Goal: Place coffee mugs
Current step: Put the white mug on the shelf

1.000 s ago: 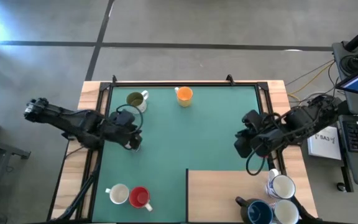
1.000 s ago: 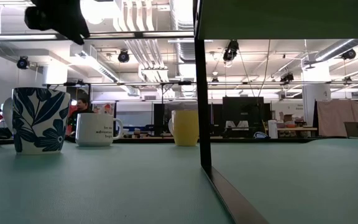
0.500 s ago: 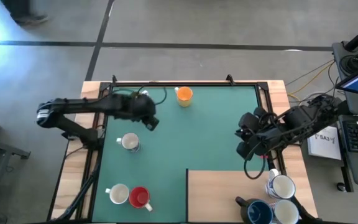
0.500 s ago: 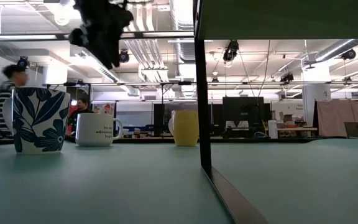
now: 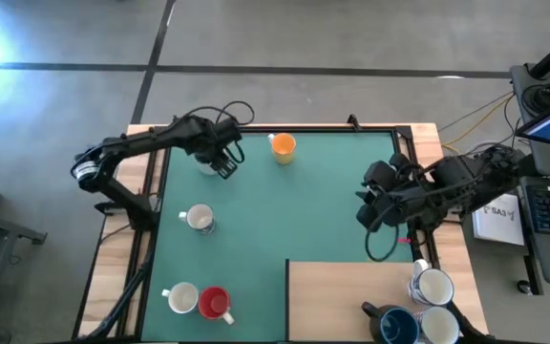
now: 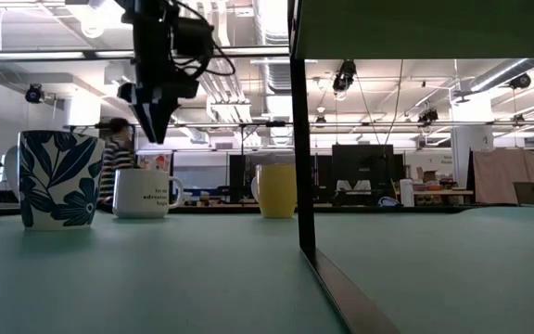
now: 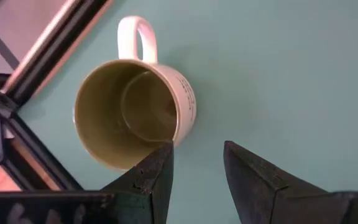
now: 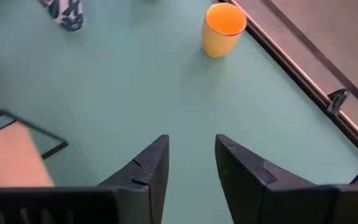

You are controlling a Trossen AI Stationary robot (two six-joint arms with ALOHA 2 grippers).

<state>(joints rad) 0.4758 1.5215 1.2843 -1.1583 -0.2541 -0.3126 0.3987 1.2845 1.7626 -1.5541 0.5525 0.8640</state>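
On the green mat [image 5: 304, 205], 5 coffee mugs show, with 3 more on the bare wood panel [image 5: 342, 301] at the mat's near right corner. The left gripper [image 5: 225, 164] hangs above the mat's far left corner, its 2 fingers a little apart and empty, directly over the white mug with the olive-green inside [image 7: 135, 112], which stands upright on the mat, handle toward the mat's frame. In the low view that mug [image 6: 145, 193] sits below the gripper, with clear air between them.

1 orange mug [image 5: 283, 147] stands near the middle of the mat's far edge. 1 white mug with a dark blue leaf pattern [image 5: 199, 219] stands near the mat's left edge, about halfway down. 1 plain white mug [image 5: 181, 299] and 1 red mug [image 5: 215, 304] stand side by side, touching or nearly so, at the mat's near left corner.

On the wood panel, 2 white mugs [image 5: 433, 286] and 1 dark blue mug [image 5: 397, 327] cluster together by the panel's right end.

The right gripper [image 5: 367, 212] hovers over the mat's right side, its 2 fingers slightly spread, holding nothing.
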